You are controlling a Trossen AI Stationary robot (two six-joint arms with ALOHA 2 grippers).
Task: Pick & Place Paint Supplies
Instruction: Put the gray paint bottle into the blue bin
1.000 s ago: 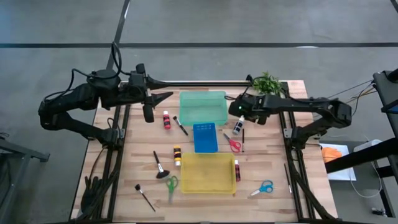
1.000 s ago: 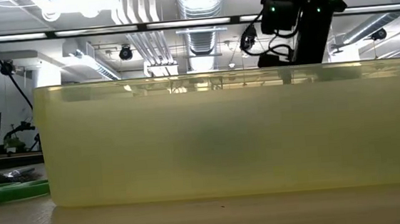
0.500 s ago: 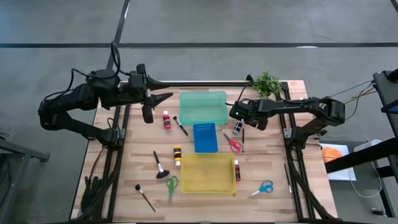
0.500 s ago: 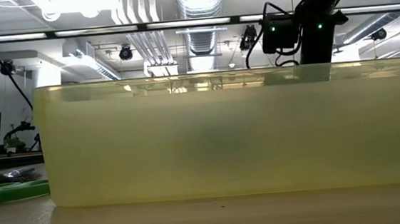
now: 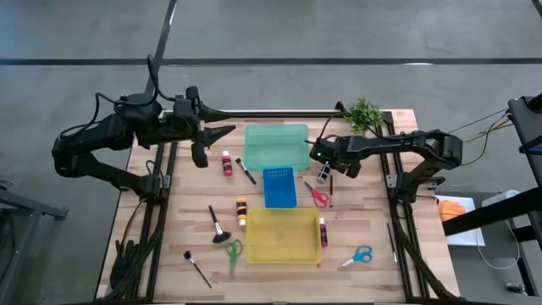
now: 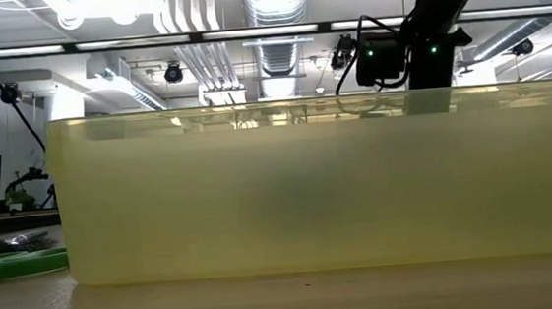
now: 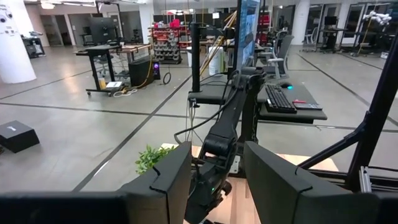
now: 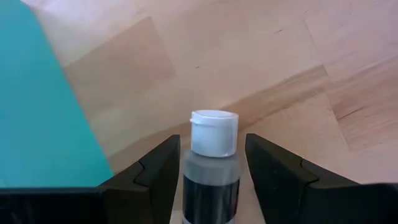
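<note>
The right gripper (image 8: 211,180), fingers spread, straddles the black paint bottle (image 8: 212,163) lying on the table (image 5: 356,212) beside the green tray (image 5: 276,145), its long axis running forward between them.

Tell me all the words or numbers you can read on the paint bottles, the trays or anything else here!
None can be read.
Paint bottle between the right tool's open fingers: white cap, dark body, no label showing.
Other bottles and scissors on the table: too small to read.
Green tray, blue tray, yellow tray: plain.
Monitor in the room behind: turned edge-on, unreadable.
</note>
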